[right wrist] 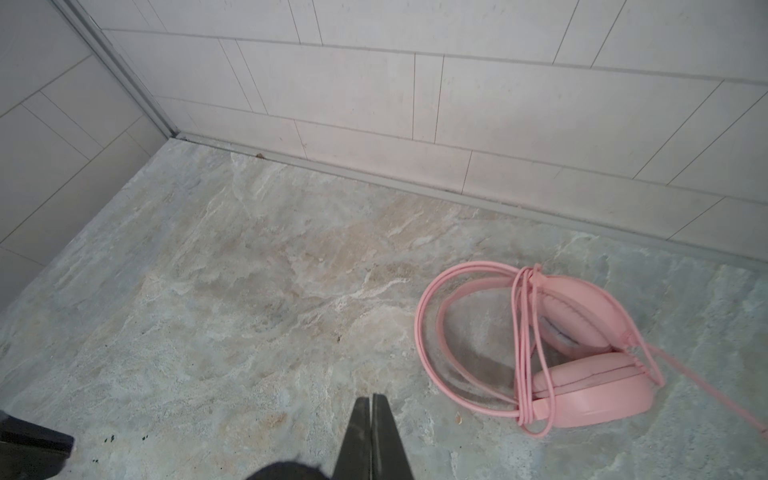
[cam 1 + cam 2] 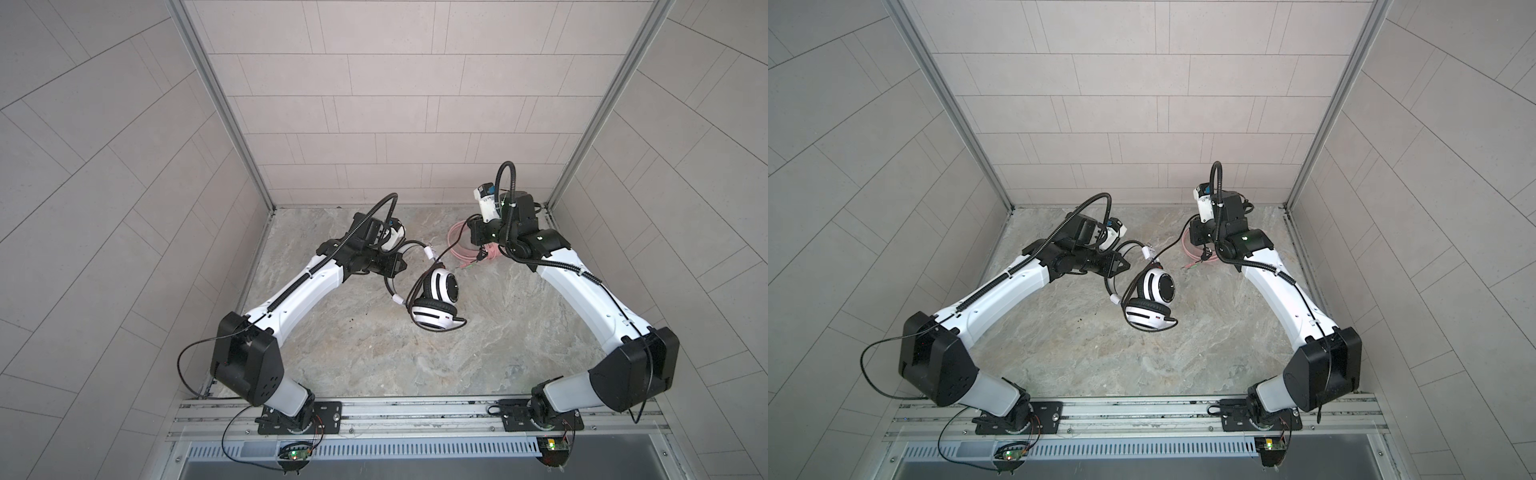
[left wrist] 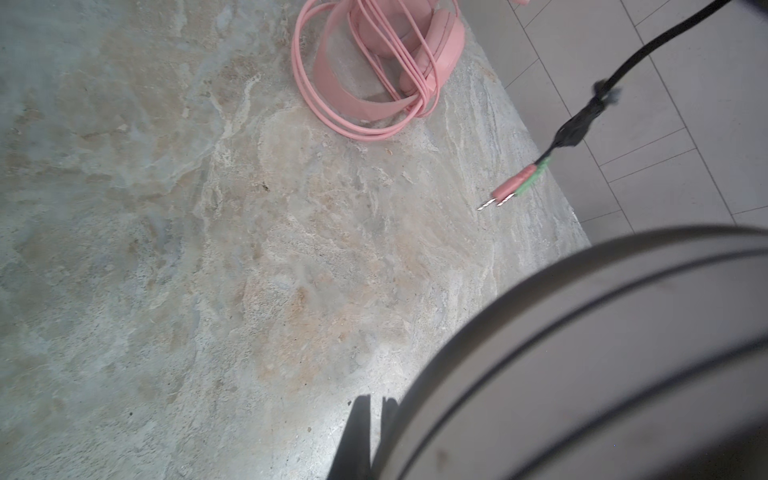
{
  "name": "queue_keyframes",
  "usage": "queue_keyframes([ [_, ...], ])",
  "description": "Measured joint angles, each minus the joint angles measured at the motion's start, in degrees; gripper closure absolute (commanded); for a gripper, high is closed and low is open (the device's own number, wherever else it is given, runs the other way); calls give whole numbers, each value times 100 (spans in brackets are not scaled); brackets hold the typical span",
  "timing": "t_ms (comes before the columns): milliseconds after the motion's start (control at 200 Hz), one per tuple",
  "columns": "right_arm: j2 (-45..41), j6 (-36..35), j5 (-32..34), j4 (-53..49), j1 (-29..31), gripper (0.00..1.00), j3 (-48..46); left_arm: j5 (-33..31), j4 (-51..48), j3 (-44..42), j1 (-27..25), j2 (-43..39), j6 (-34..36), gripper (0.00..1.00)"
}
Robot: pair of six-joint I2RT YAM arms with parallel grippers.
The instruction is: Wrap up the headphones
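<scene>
Now the left end effector (image 3: pixel 374 401) clamps the striped headset (image 2: pixel 440 286).

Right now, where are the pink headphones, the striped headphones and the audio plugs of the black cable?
pink headphones (image 1: pixel 594 395): right wrist view, on one ear cup's outer shell.
striped headphones (image 2: pixel 442 286): in a top view, on the striped ear cup.
audio plugs (image 3: pixel 513 186): left wrist view, on the pink sleeve.

pink headset (image 1: pixel 594 399) | white-black striped headset (image 2: pixel 442 286) | marbled beige-grey tabletop (image 2: pixel 374 357)
</scene>
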Motion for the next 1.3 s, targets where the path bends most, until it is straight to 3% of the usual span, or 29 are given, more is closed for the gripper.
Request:
queue_keyframes([
  [365,219,243,-450,415,-4,100,-501,422,352,0,269,-361,-376,100],
  [646,352,522,-817,866,50,100,-898,852,1169,-24,516,-389,-1226,100],
  [1041,442,767,-1012,1364,533,98,-1224,1043,2393,-181,634,-400,-2470,100],
  [1296,476,1005,-1093,1829,920,93,-1517,1038,2691,-404,728,-531,-2817,100],
])
